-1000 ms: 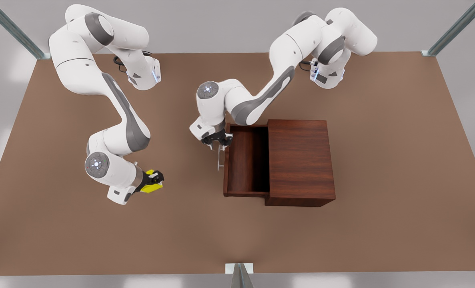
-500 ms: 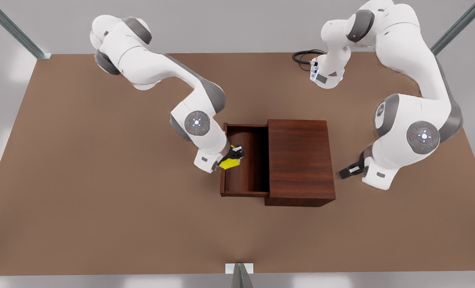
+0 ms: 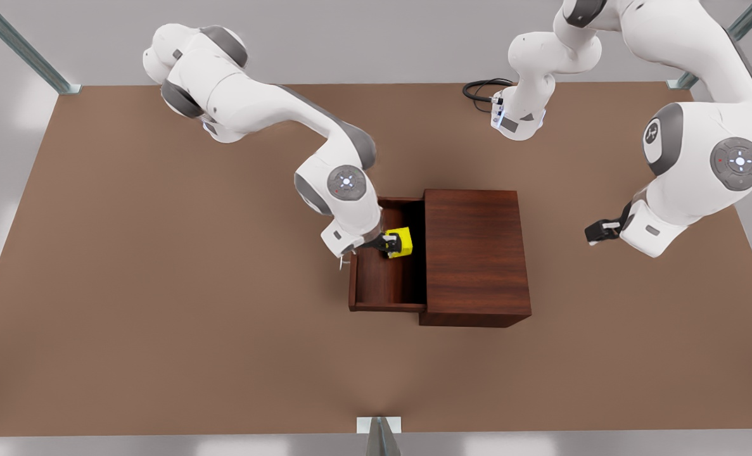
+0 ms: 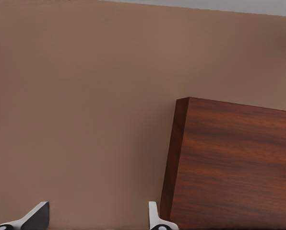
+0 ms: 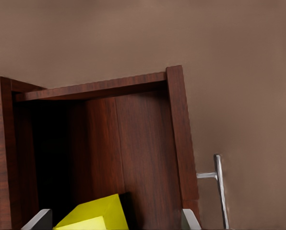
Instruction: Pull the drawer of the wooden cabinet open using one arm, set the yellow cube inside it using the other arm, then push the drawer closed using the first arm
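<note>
The wooden cabinet (image 3: 477, 253) stands mid-table with its drawer (image 3: 385, 282) pulled out toward the front view's left. The yellow cube (image 3: 402, 241) is over the drawer's inside, close to the cabinet's mouth. My right gripper (image 3: 388, 243) reaches in from the front view's left. In the right wrist view the tilted cube (image 5: 95, 215) lies between my right gripper's (image 5: 116, 219) wide-open fingers, with a gap on one side. The silver handle (image 5: 220, 187) sticks out of the drawer front. My left gripper (image 3: 594, 232) waits open to the cabinet's right, facing its side (image 4: 234, 167).
A black cable (image 3: 480, 88) coils by the arm base at the table's back edge. Metal frame posts (image 3: 379, 434) stand at the table's corners and front middle. Bare brown tabletop (image 3: 160, 316) surrounds the cabinet.
My right gripper carried the cube from the drawer's front panel deeper over the drawer and its fingers now stand apart. My left arm lifted and drew farther right of the cabinet.
</note>
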{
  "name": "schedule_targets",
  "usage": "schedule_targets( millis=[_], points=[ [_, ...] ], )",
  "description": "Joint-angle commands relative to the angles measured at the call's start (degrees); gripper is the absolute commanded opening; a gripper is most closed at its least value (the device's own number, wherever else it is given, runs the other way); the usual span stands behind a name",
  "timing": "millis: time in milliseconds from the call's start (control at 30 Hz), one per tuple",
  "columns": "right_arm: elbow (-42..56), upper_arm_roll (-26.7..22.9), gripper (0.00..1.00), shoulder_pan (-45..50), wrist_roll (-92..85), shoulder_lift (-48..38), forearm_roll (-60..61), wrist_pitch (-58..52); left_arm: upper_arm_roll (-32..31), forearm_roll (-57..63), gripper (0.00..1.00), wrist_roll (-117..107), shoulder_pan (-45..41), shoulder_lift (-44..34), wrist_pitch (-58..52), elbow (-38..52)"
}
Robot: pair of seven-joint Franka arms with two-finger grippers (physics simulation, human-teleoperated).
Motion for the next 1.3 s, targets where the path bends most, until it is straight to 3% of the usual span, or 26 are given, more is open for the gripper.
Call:
schedule_targets(
  millis=[0,67,133,200,233,300,400,433,500,567,867,1267],
  points=[
    [-5.2,0.6,1.00,-6.5,5.4,-7.8,-0.3,-6.8,0.0,-2.3,1.00,12.6,-3.3,-0.1,-0.4,0.0],
    [-15.4,9.6,1.00,-25.0,-13.3,-20.9,0.6,-7.7,-0.1,-4.8,1.00,-9.3,-11.9,1.2,-0.2,0.0],
    [-17.0,-14.4,1.00,-17.2,-34.8,-27.4,10.2,-14.5,-0.1,-10.4,1.00,-41.2,-20.5,2.8,0.7,0.5],
    [-21.3,-33.1,1.00,-11.3,-55.8,-30.0,16.8,-13.3,0.0,-14.2,1.00,-74.6,-27.5,5.5,11.3,0.6],
    [-25.1,-36.3,1.00,-10.1,-60.8,-30.9,17.6,-10.2,0.0,-14.1,1.00,-86.9,-30.2,6.7,16.9,0.6],
    [-24.7,-36.3,1.00,-9.6,-62.5,-30.0,18.8,-10.0,0.0,-14.0,1.00,-121.1,-35.8,10.7,31.7,1.7],
    [-22.6,-36.0,1.00,-9.2,-62.1,-29.4,16.6,-11.1,0.1,-13.5,0.96,-151.2,-38.5,14.7,45.3,2.0],
    [-21.9,-36.0,1.00,-9.7,-62.6,-29.3,16.8,-11.4,0.2,-12.5,0.87,-154.8,-39.4,15.7,48.8,2.0],
    [-21.3,-36.0,1.00,-9.6,-61.2,-29.3,17.0,-11.9,0.3,-7.1,0.47,-165.1,-42.6,19.8,57.8,3.5],
    [-21.5,-36.0,1.00,-9.7,-60.7,-29.3,17.1,-12.0,0.4,-5.8,0.32,-170.1,-43.7,22.1,60.1,5.3],
    [-21.3,-35.9,1.00,-9.5,-60.5,-29.3,17.0,-13.2,1.1,-6.1,0.21,-172.7,-47.8,34.1,66.6,5.4],
    [-19.9,-35.9,1.00,-9.6,-60.1,-29.3,16.6,-13.2,1.1,-6.6,0.21,-158.2,-46.6,34.3,59.6,4.9]
  ],
)
